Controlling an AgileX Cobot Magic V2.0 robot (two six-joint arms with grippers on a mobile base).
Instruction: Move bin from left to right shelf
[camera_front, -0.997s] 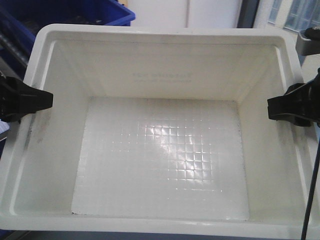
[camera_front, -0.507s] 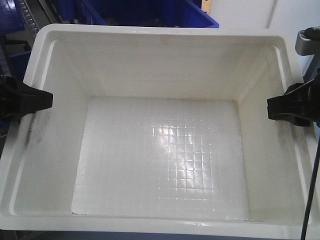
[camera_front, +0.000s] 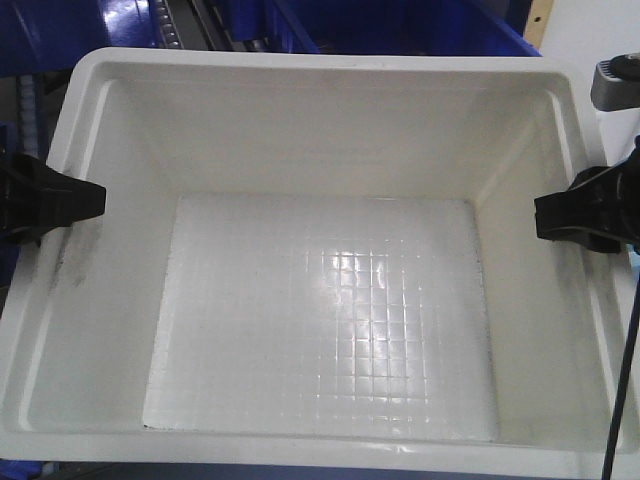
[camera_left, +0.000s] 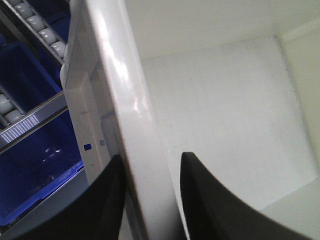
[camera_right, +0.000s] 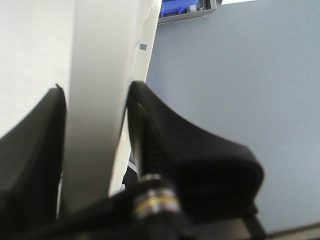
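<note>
The bin (camera_front: 320, 62), a large white crate with a gridded floor, fills the front view and is empty. My left gripper (camera_front: 70, 200) is shut on its left rim and my right gripper (camera_front: 575, 215) on its right rim. In the left wrist view the black fingers straddle the thick rim (camera_left: 115, 75), with the gripper (camera_left: 150, 165) clamped across it. The right wrist view shows the same hold, the gripper (camera_right: 95, 100) pinching the bin wall (camera_right: 100, 50). A grey rail with white rollers (camera_left: 45, 35) runs beside the bin; I cannot tell whether it belongs to the right shelf.
Dark blue crates (camera_front: 400, 25) stand behind the bin's far rim, with a rail (camera_front: 200, 25) between them. Another blue crate (camera_left: 30, 165) lies below the bin's left side. Grey floor (camera_right: 240, 75) shows under its right side. A black cable (camera_front: 625, 400) hangs at the right edge.
The blue crates behind the bin have slid rightward across the top of the view, replacing the pale wall. Both grippers and the bin keep the same places in the view.
</note>
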